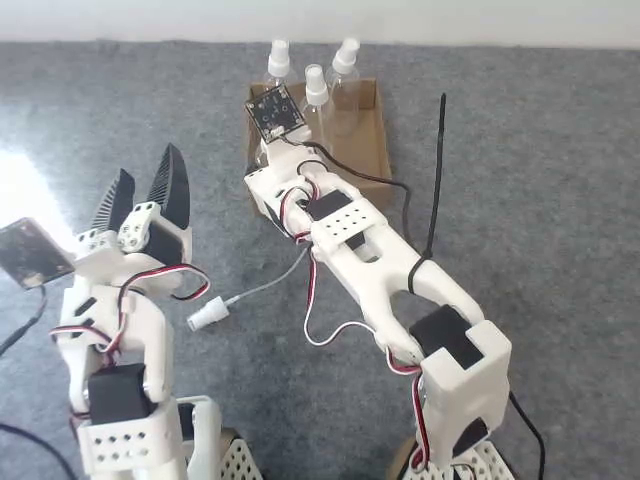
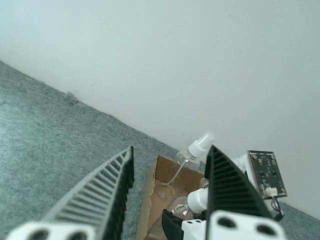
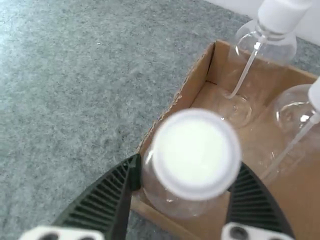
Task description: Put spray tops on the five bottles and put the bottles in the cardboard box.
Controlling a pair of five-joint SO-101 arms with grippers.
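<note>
White-capped bottle [image 3: 195, 155] sits clenched in right tool [image 3: 187, 167] at cardboard box [image 3: 192, 87] corner; left tool [image 2: 171, 148] gapes empty

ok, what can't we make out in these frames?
1. Right wrist view: the bottle in the right gripper hides its own base under its top; whether it stands on the box floor is unclear.
2. High view: the right arm covers the box's near end.
3. Left wrist view: the left gripper and the bottom edge cut off the box's lower part.
</note>
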